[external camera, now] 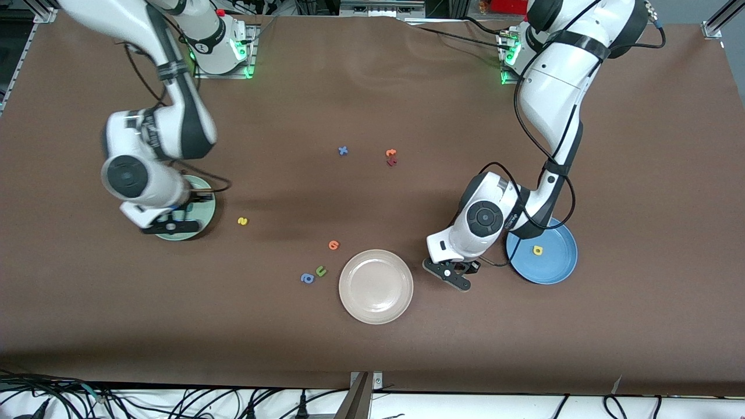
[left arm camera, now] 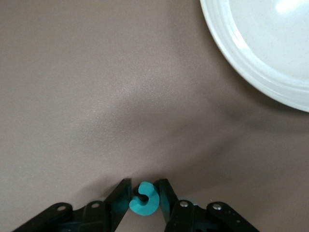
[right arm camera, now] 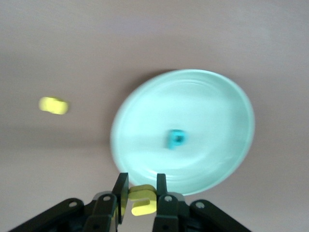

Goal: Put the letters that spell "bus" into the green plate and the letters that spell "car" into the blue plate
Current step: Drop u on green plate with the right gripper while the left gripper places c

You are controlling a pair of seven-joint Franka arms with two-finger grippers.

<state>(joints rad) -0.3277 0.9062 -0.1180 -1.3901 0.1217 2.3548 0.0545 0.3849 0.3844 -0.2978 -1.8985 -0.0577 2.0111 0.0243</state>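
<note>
My left gripper (left arm camera: 145, 192) is down at the table between the cream plate and the blue plate (external camera: 553, 262), shut on a teal "c" (left arm camera: 145, 200) that lies on the cloth. A yellow "a" (external camera: 538, 250) lies in the blue plate. My right gripper (right arm camera: 141, 189) hangs over the rim of the green plate (right arm camera: 212, 116), shut on a yellow "u" (right arm camera: 144, 200). A teal "b" (right arm camera: 175, 138) lies in the green plate (external camera: 205, 203). A yellow "s" (external camera: 242, 221) lies on the table beside that plate. The teal "r" is out of view.
A cream-white plate (external camera: 376, 286) sits near the front camera, beside my left gripper (external camera: 457, 270). Close to it lie a green "u" (external camera: 320, 270), a blue "a" (external camera: 307, 279) and an orange letter (external camera: 333, 245). A blue "x" (external camera: 343, 151) and orange letters (external camera: 391, 154) lie mid-table.
</note>
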